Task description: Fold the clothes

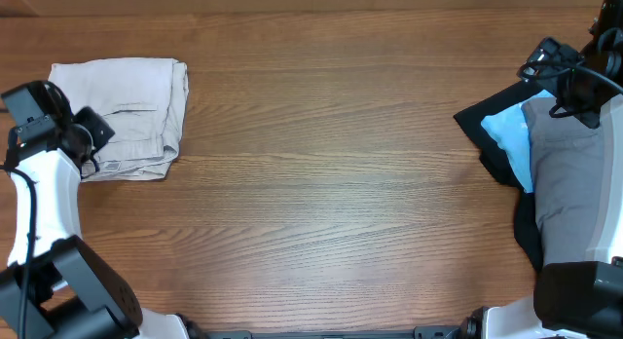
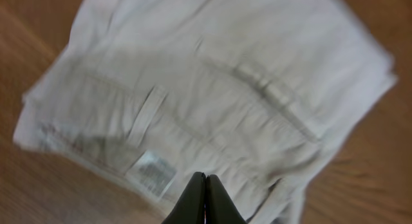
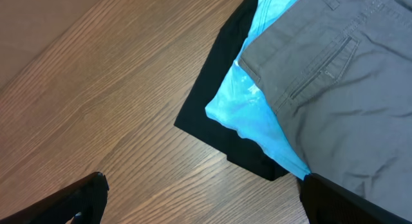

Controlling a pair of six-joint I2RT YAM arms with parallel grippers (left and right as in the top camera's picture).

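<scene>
The left pincer (image 2: pixel 206 179) is hanging closed above the folded pale beige cotton shorts (image 2: pixel 225 89). The right pincer (image 3: pixel 203 182) is gaping wide over the pile of grey, light blue and black garments (image 3: pixel 335 76).

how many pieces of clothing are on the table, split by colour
beige shorts, folded at the left: 1
grey garment, top of the pile at the right: 1
light blue garment, under the grey one: 1
black garment, bottom of the pile: 1
total: 4
</scene>
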